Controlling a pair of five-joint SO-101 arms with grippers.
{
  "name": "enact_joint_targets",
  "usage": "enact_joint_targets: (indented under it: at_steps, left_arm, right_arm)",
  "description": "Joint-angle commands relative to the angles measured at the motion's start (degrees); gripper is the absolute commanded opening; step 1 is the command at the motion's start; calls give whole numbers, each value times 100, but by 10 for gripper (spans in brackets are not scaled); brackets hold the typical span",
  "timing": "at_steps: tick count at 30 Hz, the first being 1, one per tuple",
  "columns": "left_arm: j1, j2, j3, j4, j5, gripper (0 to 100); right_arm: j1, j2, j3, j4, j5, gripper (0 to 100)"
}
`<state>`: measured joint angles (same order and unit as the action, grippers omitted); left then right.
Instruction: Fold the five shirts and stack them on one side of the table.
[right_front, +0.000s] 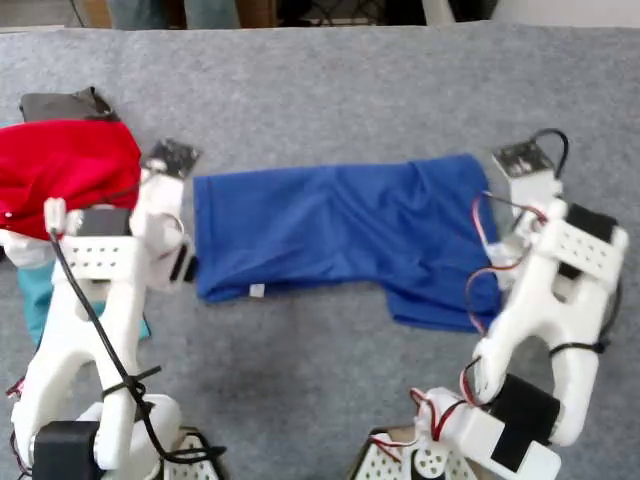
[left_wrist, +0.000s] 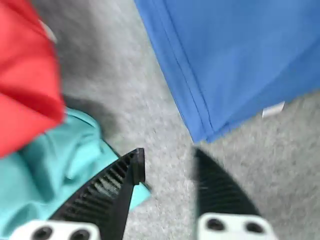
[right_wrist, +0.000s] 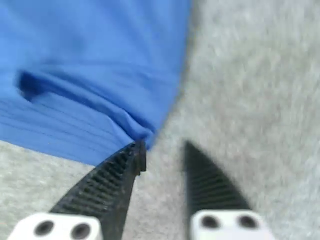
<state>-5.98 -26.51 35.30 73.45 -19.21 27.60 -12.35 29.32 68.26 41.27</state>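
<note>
1. Centrally, the blue shirt (right_front: 340, 235) lies flat on the grey bench (right_front: 330, 90), partly folded, between the two arms.
2. Left claw (left_wrist: 167, 160): jaws parted, holding nothing, over bare bench just beside the blue shirt's hemmed corner.
3. Right claw (right_wrist: 164, 150): jaws parted and empty, at the shirt's opposite edge.
4. A red shirt (right_front: 65, 170) sits bunched at the bench's left side on a dark garment (right_front: 60, 103); a teal shirt (right_front: 35, 300) lies beside it.
</note>
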Motion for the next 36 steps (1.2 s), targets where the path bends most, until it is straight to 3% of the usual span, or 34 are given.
enact_joint_targets:
  at_steps: [1,5,13,19,25,36]
  left_arm:
    - [31,-105,-576,-97,325,42]
    - [198,-105,-268,-633,914,29]
    - [224,-105,251,-818,985,30]
    - [189,-105,426,-818,958,30]
    - [180,-105,505,-809,976,30]
    - [180,-105,576,-818,976,30]
  right_arm:
    - [-967,-75,-303,-9,-651,60]
    - [-1776,505,-268,-545,-1292,21]
    - [-1802,1859,-215,-1196,-1363,15]
    - [-1820,1147,40,-730,-1345,15]
    - [-1776,453,1033,-721,-853,15]
    - [-721,-1921,1930,132,132,15]
